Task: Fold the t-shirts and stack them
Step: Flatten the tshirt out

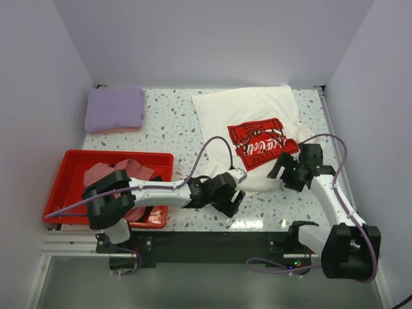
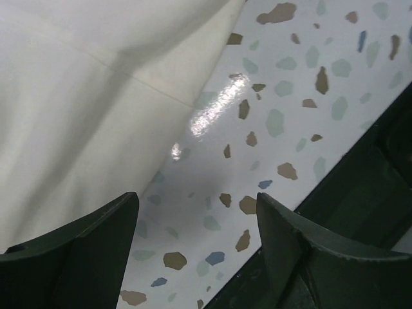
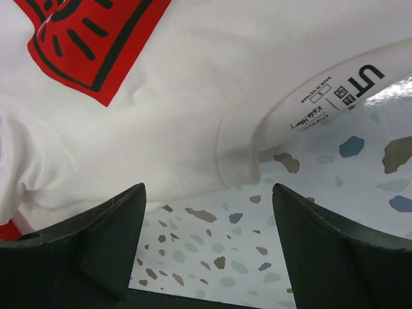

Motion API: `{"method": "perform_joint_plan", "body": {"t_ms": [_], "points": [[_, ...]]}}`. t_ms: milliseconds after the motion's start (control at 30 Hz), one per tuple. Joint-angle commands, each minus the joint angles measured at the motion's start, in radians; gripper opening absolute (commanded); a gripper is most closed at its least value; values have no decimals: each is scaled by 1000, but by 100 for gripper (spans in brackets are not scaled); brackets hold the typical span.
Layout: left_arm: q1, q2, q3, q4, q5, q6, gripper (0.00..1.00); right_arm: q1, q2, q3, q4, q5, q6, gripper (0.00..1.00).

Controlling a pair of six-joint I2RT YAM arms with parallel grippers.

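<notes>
The cream tee (image 1: 257, 119) lies spread on the table (image 1: 174, 129) at about 1 o'clock from the table's centre, chest up and slightly rumpled. Its red print (image 1: 262, 143) is a tilted rectangle with white script that looks like "Coca-Cola". In the right wrist view the print also shows black outlines and short black strokes.

Inside the collar, the neck label (image 3: 341, 90) carries a bold "UT". Beside that are a small boxed letter, a tiny line beginning "MADE IN" and a signature-like scrawl, none of which I can read surely.

The lavender tee (image 1: 114, 108) sits folded at 10 o'clock, well apart from the cream one. A pink tee (image 1: 103, 172) lies crumpled in the red tray (image 1: 64, 193) at 8 o'clock.

The left gripper (image 2: 196, 222) is released, its fingers spread over bare speckled table. It is just beside the cream tee's near hem, at the tee's 7 o'clock, and grasps nothing.

The right gripper (image 3: 206, 222) is also released, with fingers apart and empty. It hangs low at the collar edge, at the tee's 4 o'clock, with cream fabric and tabletop showing between its fingers.
</notes>
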Motion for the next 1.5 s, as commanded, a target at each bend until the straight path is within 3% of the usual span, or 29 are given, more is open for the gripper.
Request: {"method": "perform_joint_plan", "body": {"t_ms": [0,300,467,700,900,1033,1233,1333,1433,1467], "points": [[3,57,74,-5,-97,6,77,-1,43,-11,95,-87,11,81],[5,142,132,-29,-172,-9,65,-1,112,-19,132,-124,-5,68],[5,158,161,-57,-200,-26,63,-1,100,-17,112,-113,-27,68],[46,165,138,-38,-109,3,63,-1,113,-6,101,-84,-45,68],[57,172,131,-68,-122,29,57,-1,143,-10,116,-93,-53,67],[46,206,138,-98,-134,17,49,-1,155,-20,110,-115,-56,66],[28,246,140,-97,-129,-5,35,-1,163,-55,153,-186,-32,56],[28,267,146,-105,-146,-12,20,-1,190,-72,170,-231,-27,48],[28,277,144,-103,-140,-8,0,-1,192,-80,187,-263,-27,33],[28,275,144,-105,-146,-5,0,-1,190,-80,194,-277,-27,23]]}}
